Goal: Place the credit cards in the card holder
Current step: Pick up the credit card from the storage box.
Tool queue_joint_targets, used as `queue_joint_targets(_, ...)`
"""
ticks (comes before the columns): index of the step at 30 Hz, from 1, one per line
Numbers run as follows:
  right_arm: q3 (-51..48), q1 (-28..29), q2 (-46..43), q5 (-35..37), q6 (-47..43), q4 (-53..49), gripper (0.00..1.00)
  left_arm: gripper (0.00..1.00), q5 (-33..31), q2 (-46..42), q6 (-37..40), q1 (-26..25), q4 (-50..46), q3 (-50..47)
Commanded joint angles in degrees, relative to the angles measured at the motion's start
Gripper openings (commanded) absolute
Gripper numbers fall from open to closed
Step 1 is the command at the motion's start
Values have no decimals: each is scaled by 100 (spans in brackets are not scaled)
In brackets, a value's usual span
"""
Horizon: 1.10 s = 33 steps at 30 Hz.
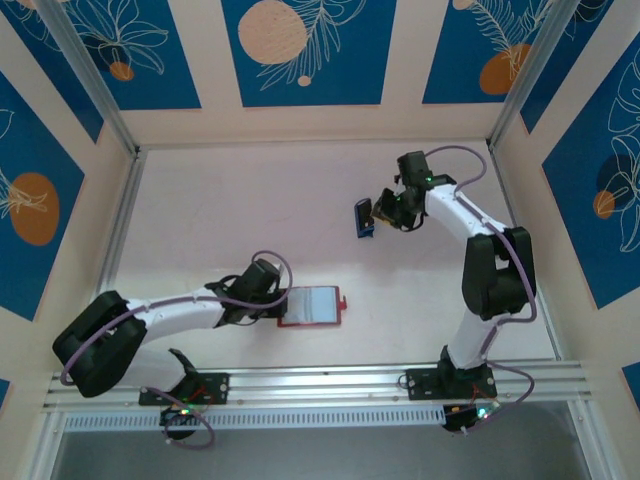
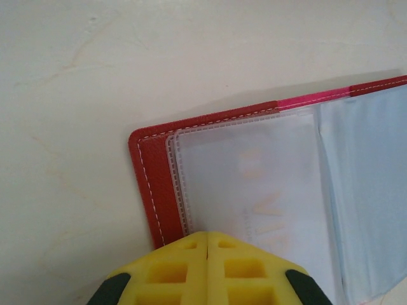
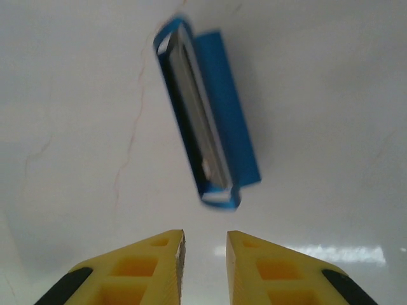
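1. Ok so from where I'm standing, the card holder [image 1: 312,305] is lying open and flat on the white table [image 1: 220,210], near the front edge and a bit left of centre. The red outside faces down and the pale clear pockets face up. The little snap tab [image 1: 343,298] pokes out on its right side.
2. The left gripper [image 1: 279,305] sits right at the holder's left end. In the left wrist view the left gripper [image 2: 206,244] has its yellow fingers [image 2: 172,270] pressed together with no gap, and the tip lies over the clear pocket [image 2: 254,184] at the edge of the card holder [image 2: 151,190]. Can't tell whether it pinches any of the wallet or only rests on it.
3. The credit cards [image 1: 365,217] are well apart from the holder, further back and to the right. They're up on edge and tilted rather than lying flat.
4. The right gripper [image 1: 385,208] is just beside them, on their right.
5. In the right wrist view the right gripper [image 3: 205,236] has its jaws narrowly apart with nothing between them. The credit cards [image 3: 219,114] are just ahead of the tips, not touching. You see them nearly edge-on, greyish in a blue stand, and the near end is blurry.
6. The cards aren't in the holder yet.
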Motion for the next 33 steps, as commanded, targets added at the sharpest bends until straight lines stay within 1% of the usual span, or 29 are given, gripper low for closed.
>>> queue_joint_targets(1,561,-246,379,-486,-286,62,25,3,-211,201,-188,-155,-117,-303)
queue_joint_targets(6,1187,-490,1111,-1106,-367,-22,25,2,-317,211,-317,-280,-15,-308)
queue_joint_targets(10,1442,-451,1420,-1148,-380,-34,24,2,-358,185,-365,-336,-54,-253)
queue_joint_targets(16,1573,-438,1695,-1407,-342,20,24,2,-392,121,-362,-368,-170,-204)
queue_joint_targets(22,1764,-394,1818,-1497,-351,-120,24,2,-428,41,-348,-371,-243,-209)
queue_joint_targets(30,2201,-289,2039,-1375,-439,-644,21,2,-451,-55,-362,-371,-221,-212)
queue_joint_targets(33,2222,-269,2046,-1338,-457,-736,21,2,-445,-80,-362,-371,-218,-212)
